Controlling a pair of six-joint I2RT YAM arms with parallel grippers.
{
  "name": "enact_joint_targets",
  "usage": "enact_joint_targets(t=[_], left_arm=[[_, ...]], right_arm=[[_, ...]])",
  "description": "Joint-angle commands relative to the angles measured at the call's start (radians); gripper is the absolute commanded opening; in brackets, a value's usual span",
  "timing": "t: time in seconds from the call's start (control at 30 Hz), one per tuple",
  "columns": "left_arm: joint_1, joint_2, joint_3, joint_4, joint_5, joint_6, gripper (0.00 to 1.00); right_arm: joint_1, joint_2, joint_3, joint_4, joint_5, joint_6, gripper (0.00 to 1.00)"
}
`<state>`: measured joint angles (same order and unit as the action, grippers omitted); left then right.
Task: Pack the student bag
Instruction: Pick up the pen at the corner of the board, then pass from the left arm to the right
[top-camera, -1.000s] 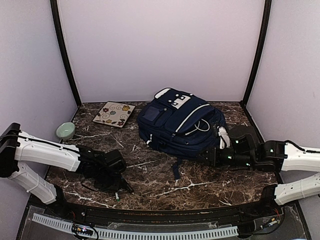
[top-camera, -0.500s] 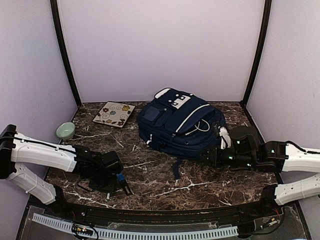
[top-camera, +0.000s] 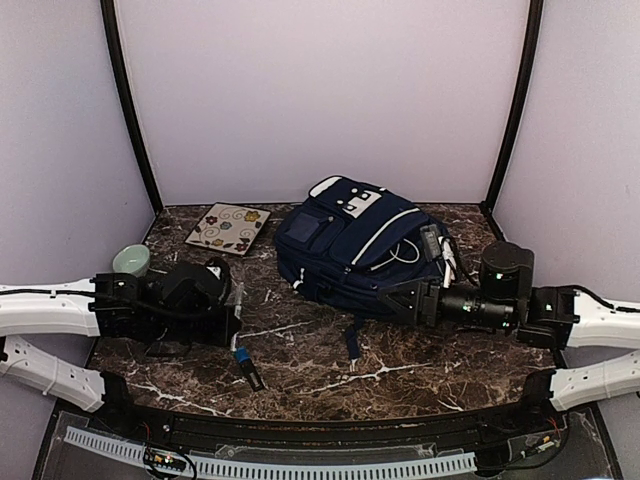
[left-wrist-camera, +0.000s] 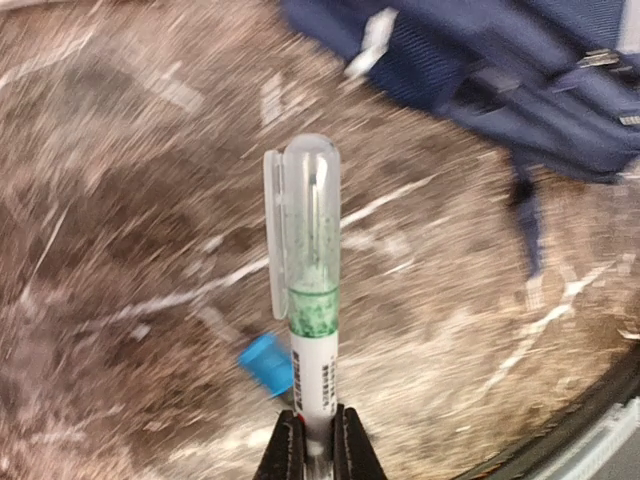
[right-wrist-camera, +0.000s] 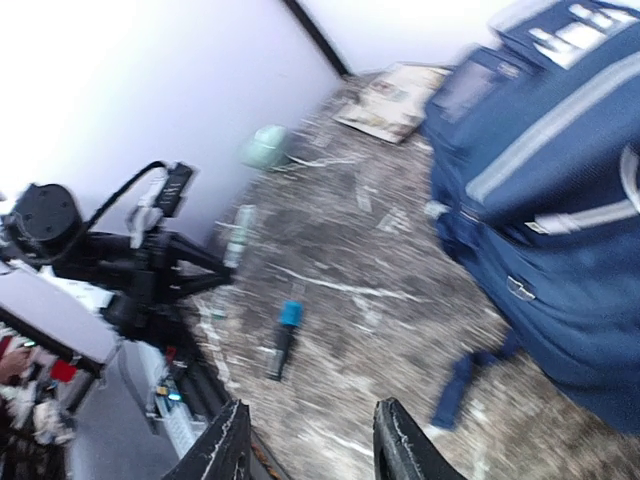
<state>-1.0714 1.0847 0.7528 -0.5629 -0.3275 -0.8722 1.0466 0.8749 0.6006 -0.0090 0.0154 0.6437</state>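
Navy student bag (top-camera: 360, 250) lying flat on the table (top-camera: 450, 370), past centre toward 12 o'clock.
Top view: floral tray (top-camera: 228, 228) at the bag's 10 o'clock, green bowl (top-camera: 130, 260) at 9, blue-capped pen (top-camera: 247, 366) loose at 7. Left wrist: left tool (left-wrist-camera: 320, 450) pinched narrow on a marker (left-wrist-camera: 310, 290), bag at 1 o'clock. Right wrist: right tool (right-wrist-camera: 312, 415) spread, empty; bag at 2 o'clock, strap (right-wrist-camera: 460, 380) just ahead.

L gripper (left-wrist-camera: 318, 428) pinching pen (left-wrist-camera: 308, 290), bag (left-wrist-camera: 530, 90) behind
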Motion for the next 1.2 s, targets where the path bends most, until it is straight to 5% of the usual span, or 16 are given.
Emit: enact_joint_targets(t=[0.0,0.2,0.43,0.57,0.77,0.87,0.9,0.97,1.0,1.07,1.17], left_arm=[[-0.079,-0.01,0.113,0.281,-0.049,0.232,0.0],[-0.167,0.034,0.137,0.674,0.063,0.459,0.0],[-0.204,0.096,0.125,0.859,0.115,0.535,0.0],[-0.211,0.09,0.109,0.899,0.126,0.547,0.0],[-0.214,0.098,0.104,0.889,0.108,0.55,0.0],[-0.214,0.113,0.111,0.88,0.106,0.56,0.0],[-0.214,0.122,0.12,0.863,0.099,0.562,0.1],[-0.213,0.16,0.164,0.786,0.056,0.566,0.5],[-0.212,0.189,0.197,0.731,0.018,0.571,0.63],[-0.213,0.268,0.279,0.593,-0.063,0.616,0.75],[-0.207,0.466,0.493,0.441,-0.128,0.746,0.81]], right_arm=[[0.004,0.08,0.054,0.352,-0.243,-0.076,0.45],[0.004,0.299,0.259,0.424,-0.374,-0.115,0.62],[0.004,0.433,0.356,0.408,-0.365,-0.112,0.67],[0.004,0.432,0.35,0.401,-0.336,-0.097,0.54],[-0.006,0.419,0.318,0.465,-0.35,-0.059,0.05],[-0.026,0.411,0.291,0.513,-0.376,-0.005,0.0],[-0.04,0.405,0.279,0.522,-0.381,0.018,0.0],[-0.087,0.375,0.244,0.517,-0.372,0.061,0.0],[-0.123,0.351,0.221,0.499,-0.353,0.075,0.0],[-0.204,0.29,0.174,0.448,-0.294,0.091,0.0],[-0.39,0.19,0.097,0.401,-0.236,0.128,0.0]])
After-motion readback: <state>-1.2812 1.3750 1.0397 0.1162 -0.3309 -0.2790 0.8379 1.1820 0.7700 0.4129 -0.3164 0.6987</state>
